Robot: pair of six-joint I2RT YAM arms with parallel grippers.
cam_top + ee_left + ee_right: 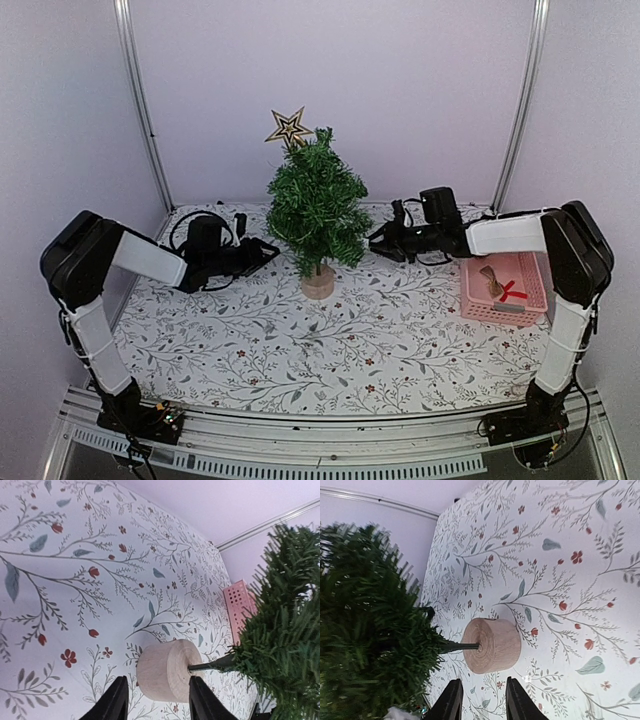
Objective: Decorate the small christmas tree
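1. Flanks the small christmas tree (318,210), upright mid-table (400,345) with a star (288,127) on top, probably for easy reach from either side.
2. Shows left hand (268,250) and right hand (377,240) with fingers apart, gripping nothing.
3. Keeps a red bow (512,292) in the pink basket (500,316), likely the next ornament.

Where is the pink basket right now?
Top view: the basket sits on the table's right side, beneath the right arm, right of the tree.
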